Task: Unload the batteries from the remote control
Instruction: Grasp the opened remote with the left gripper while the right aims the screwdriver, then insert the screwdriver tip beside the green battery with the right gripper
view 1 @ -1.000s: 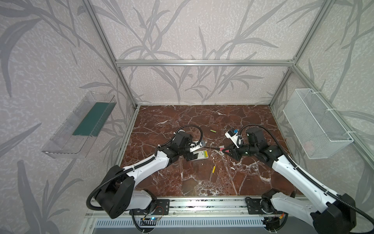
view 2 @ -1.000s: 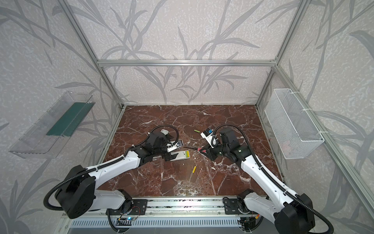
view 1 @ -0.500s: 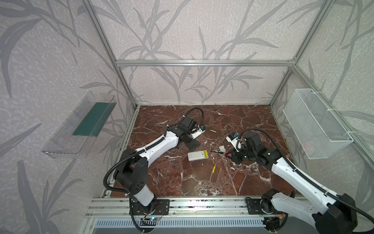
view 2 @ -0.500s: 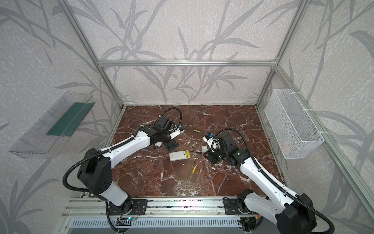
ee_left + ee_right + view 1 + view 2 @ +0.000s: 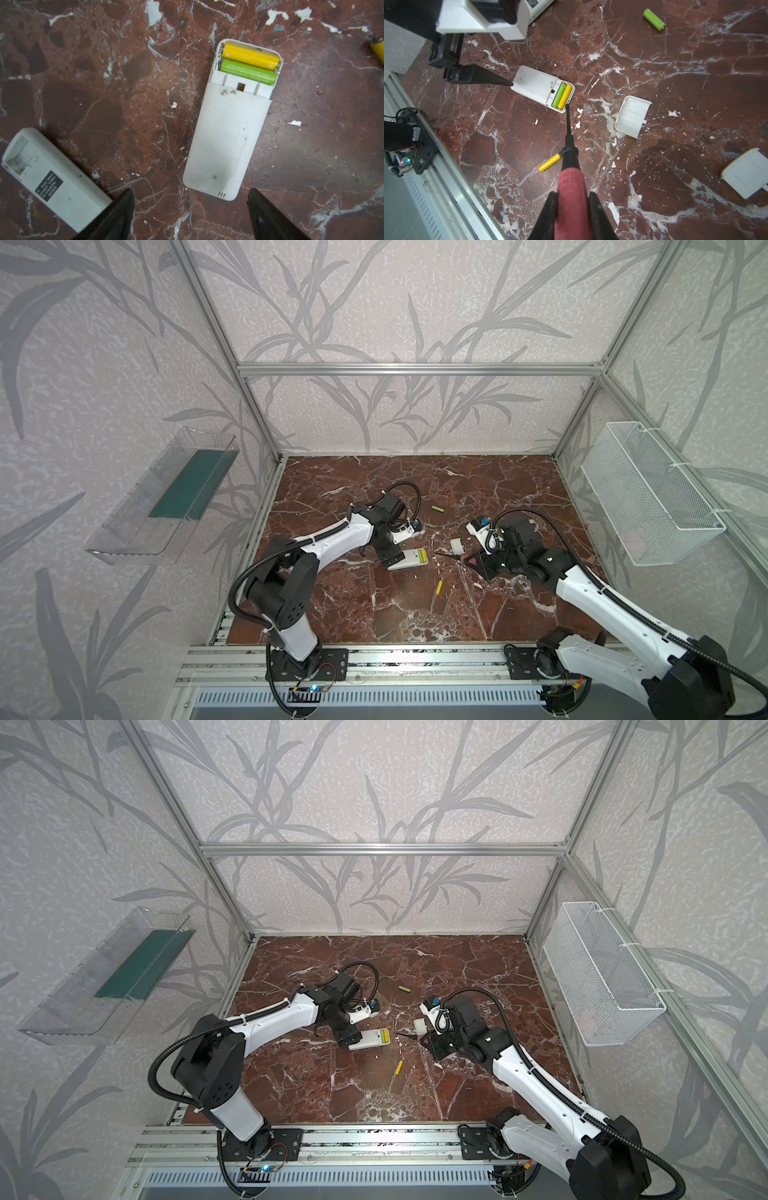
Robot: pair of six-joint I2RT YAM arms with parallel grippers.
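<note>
The white remote control (image 5: 226,133) (image 5: 409,560) (image 5: 371,1039) lies back up, its compartment uncovered, with a yellow battery (image 5: 250,56) and a green battery (image 5: 248,71) inside. My left gripper (image 5: 191,195) (image 5: 392,560) stands open just short of the remote's closed end, and one of its fingers (image 5: 481,79) points at that end. My right gripper (image 5: 572,199) is shut on the red-handled screwdriver (image 5: 569,149), whose tip hovers a little short of the remote's battery (image 5: 565,96) end. A loose green battery (image 5: 437,509) (image 5: 654,19) and a loose yellow battery (image 5: 439,587) (image 5: 550,162) lie on the table.
A second white remote (image 5: 52,178) with a bare compartment lies beside my left gripper. Two white battery covers (image 5: 632,117) (image 5: 745,172) lie near my right gripper. A wire basket (image 5: 648,497) hangs on the right wall and a clear shelf (image 5: 166,497) on the left wall.
My left gripper left the remote and now has come back down to the remote's closed end. The right gripper and screwdriver have come down a little and turned.
</note>
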